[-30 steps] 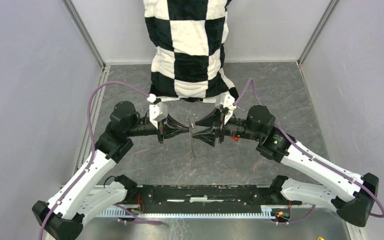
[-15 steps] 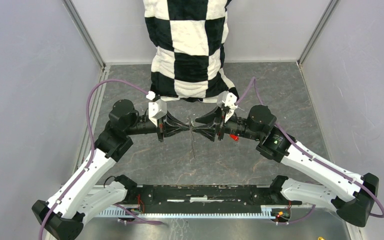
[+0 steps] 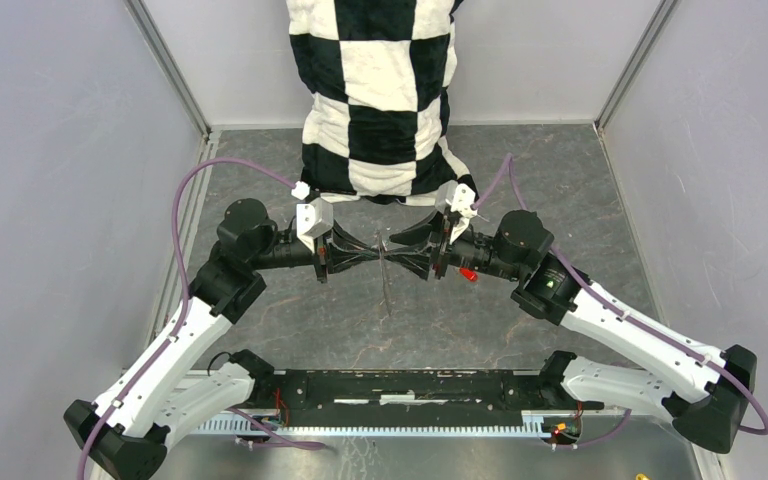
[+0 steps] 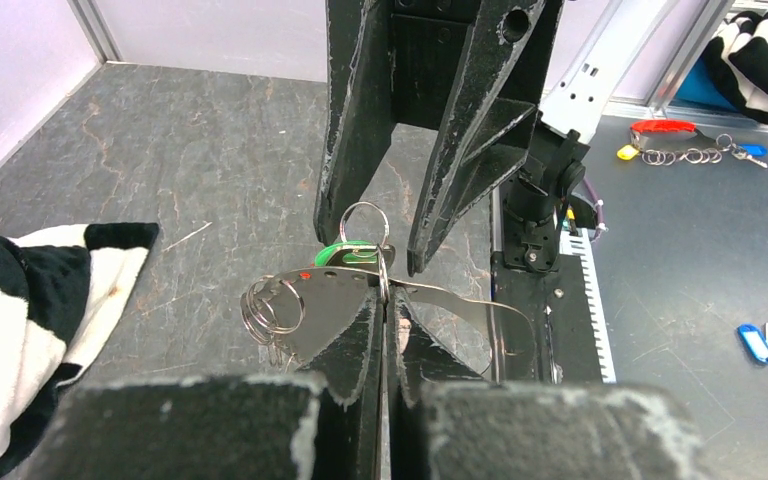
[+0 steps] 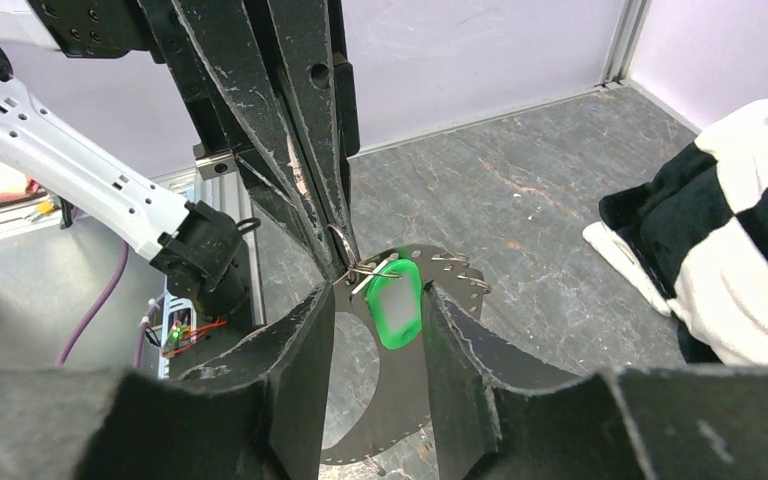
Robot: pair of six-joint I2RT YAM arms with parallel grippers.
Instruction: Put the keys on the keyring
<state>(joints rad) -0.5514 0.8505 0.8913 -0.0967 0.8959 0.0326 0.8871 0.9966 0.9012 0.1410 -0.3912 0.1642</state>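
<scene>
We are looking into a robotics lab test cell, where plain grey panel walls [image 3: 50, 200] and aluminium posts [image 3: 167, 65] are enclosing a stone-grey tabletop [image 3: 300, 330], and a left arm [image 3: 175, 345] and a right arm [image 3: 620, 320], both purple-cabled, are sitting bolted to a black rail [image 3: 400, 385] at its near edge.

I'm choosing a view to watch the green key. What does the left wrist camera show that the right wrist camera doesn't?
Only the left wrist view shows a red tag and a blue tag lying on a grey surface beyond. Only the right wrist view shows the whole head of the green key, between the parted fingers of the right gripper. Both views show the left gripper shut on the keyring, the small split rings at its edge, and the checkered cloth.
</scene>
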